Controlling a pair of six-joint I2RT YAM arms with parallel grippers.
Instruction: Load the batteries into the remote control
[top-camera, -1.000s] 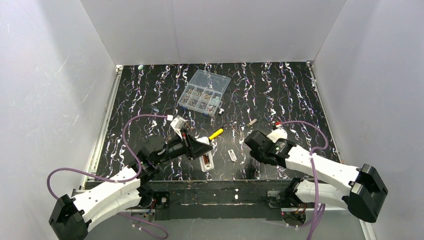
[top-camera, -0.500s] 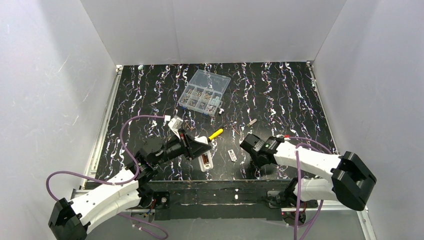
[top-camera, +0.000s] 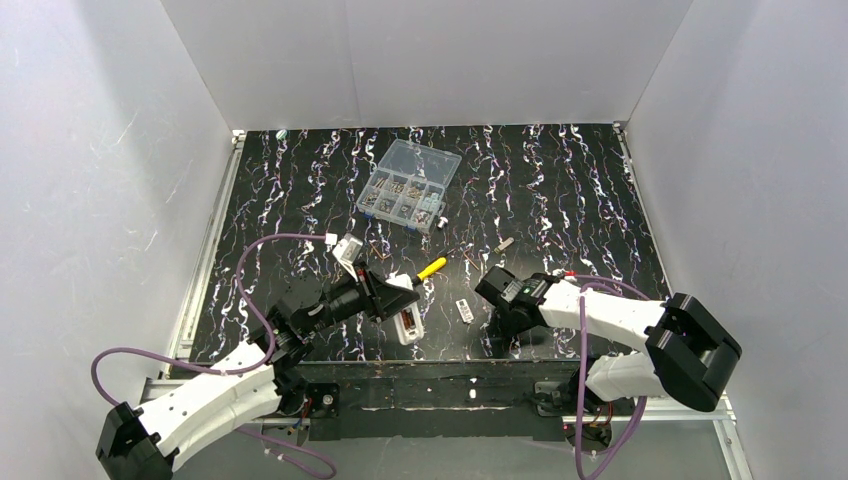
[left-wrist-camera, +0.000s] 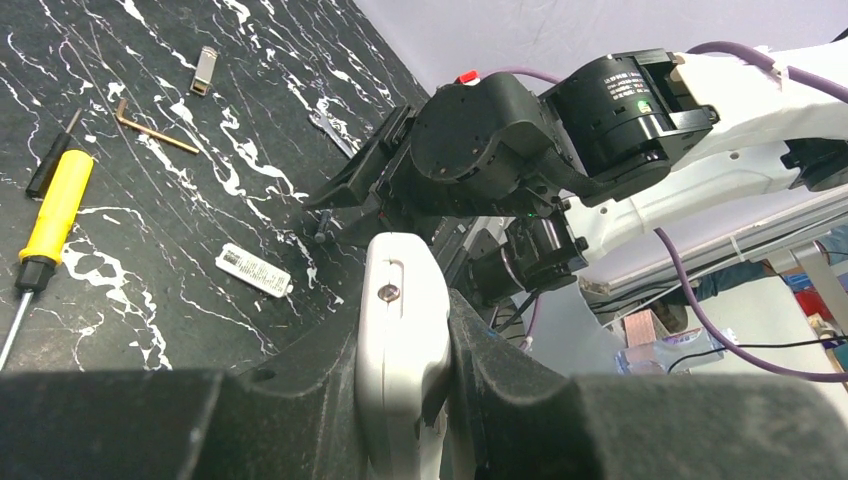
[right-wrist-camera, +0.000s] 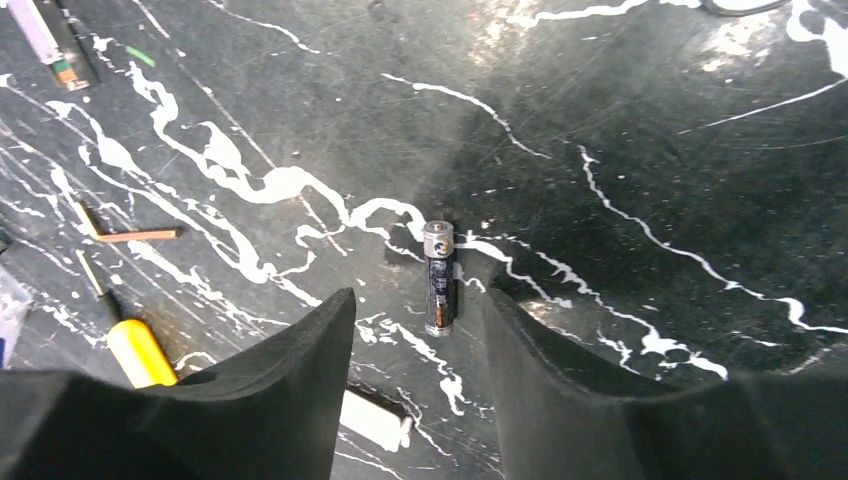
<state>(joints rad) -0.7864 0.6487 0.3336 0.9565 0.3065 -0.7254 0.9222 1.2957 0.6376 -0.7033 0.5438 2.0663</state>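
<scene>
The white remote control (left-wrist-camera: 398, 345) stands edge-on between my left gripper's (left-wrist-camera: 402, 330) fingers, which are shut on it; a small screw shows near its top. From above, the remote control (top-camera: 408, 323) sticks out of the left gripper (top-camera: 398, 303) at the mat's near middle. One battery (right-wrist-camera: 439, 278) lies flat on the black mat, just beyond the gap of my right gripper (right-wrist-camera: 420, 292), closer to the right finger. The right gripper (top-camera: 497, 298) is open, low over the mat, holding nothing. The battery is hidden under it in the top view.
A small white printed plate (top-camera: 464, 310) lies between the two grippers. A yellow-handled screwdriver (top-camera: 431, 268) and a hex key (right-wrist-camera: 130, 236) lie behind them. The clear compartment box (top-camera: 408, 186) sits at the back. The mat's near edge runs just below both grippers.
The right gripper has swung left toward the white plate and come lower, and its jaws have opened. The left gripper, still gripping the remote control, has shifted slightly.
</scene>
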